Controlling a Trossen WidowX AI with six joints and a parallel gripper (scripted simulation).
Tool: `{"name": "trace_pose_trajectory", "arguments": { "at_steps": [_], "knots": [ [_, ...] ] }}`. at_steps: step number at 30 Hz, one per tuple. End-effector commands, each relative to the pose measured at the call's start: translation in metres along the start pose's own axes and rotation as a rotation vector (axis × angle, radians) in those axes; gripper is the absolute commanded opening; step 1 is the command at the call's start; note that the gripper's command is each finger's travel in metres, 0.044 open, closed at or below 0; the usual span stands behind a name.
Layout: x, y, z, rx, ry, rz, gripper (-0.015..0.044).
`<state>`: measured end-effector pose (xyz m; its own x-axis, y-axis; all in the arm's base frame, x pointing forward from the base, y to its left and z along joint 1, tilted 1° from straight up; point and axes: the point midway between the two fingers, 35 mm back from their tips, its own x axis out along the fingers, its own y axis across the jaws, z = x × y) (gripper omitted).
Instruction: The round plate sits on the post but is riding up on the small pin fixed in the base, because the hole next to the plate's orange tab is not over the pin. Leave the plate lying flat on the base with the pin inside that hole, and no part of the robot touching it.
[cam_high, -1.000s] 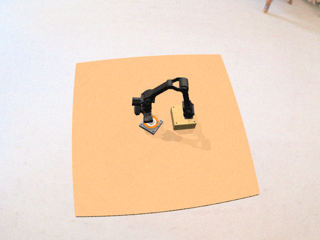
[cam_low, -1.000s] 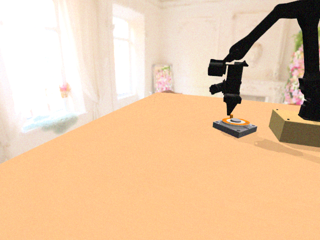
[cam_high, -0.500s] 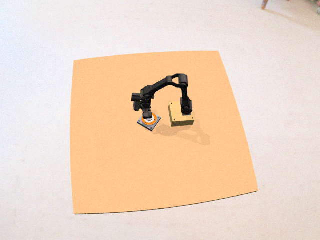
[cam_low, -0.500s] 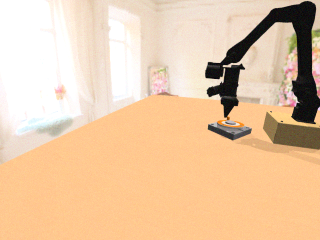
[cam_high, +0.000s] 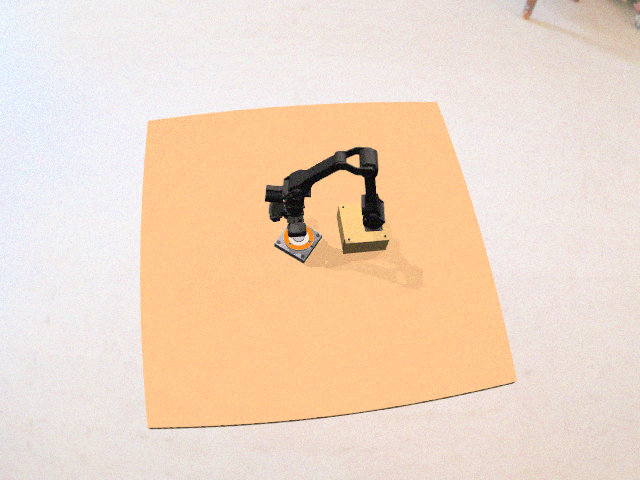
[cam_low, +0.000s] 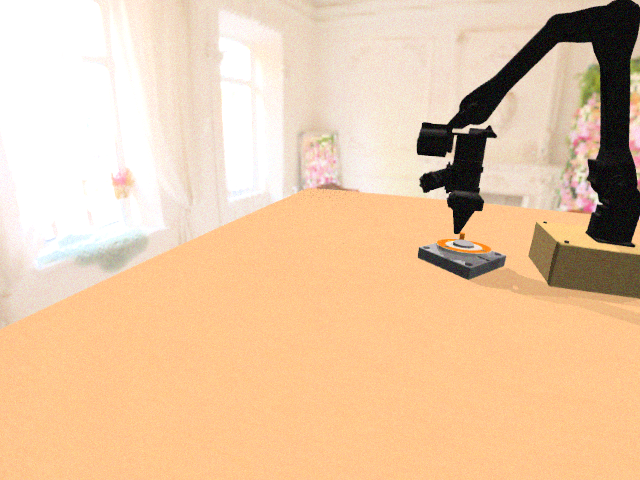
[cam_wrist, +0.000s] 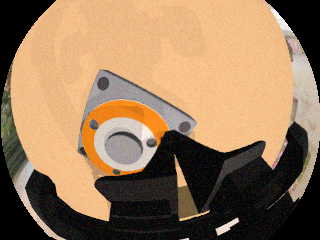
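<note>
Exterior view: gripper (cam_low: 459, 230) points straight down with its fingers clenched together on nothing, forming one narrow tip. Tip sits just above the plate (cam_low: 463, 244), right beside the small orange tab (cam_low: 461, 236) standing up from the plate's rim; whether it touches the tab I cannot tell.

Plate location: on the post (cam_wrist: 122, 147) of the grey base (cam_low: 461, 259), on the table (cam_low: 258, 335) near the arm's wooden mount (cam_low: 578, 263). Pin and target hole not resolvable here.

Judgement: step in hand is a sideways nudge of the tab to turn the plate about the post.

To do it well:
- keep the tip low enough to catch the tab, without pressing on the plate
- push along the rim's tangent, slowly
- stop when the plate drops flat
- lift clear afterwards
</note>
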<state>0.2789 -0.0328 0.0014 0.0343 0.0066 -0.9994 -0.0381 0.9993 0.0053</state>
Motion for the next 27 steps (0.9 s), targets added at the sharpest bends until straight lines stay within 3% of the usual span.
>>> {"name": "trace_pose_trajectory", "arguments": {
  "at_steps": [1,27],
  "knots": [
    [0.003,-0.001,-0.007,-0.004,0.016,-0.004,0.0],
    [0.002,-0.001,-0.018,-0.004,0.017,-0.004,0.0]
  ]
}}
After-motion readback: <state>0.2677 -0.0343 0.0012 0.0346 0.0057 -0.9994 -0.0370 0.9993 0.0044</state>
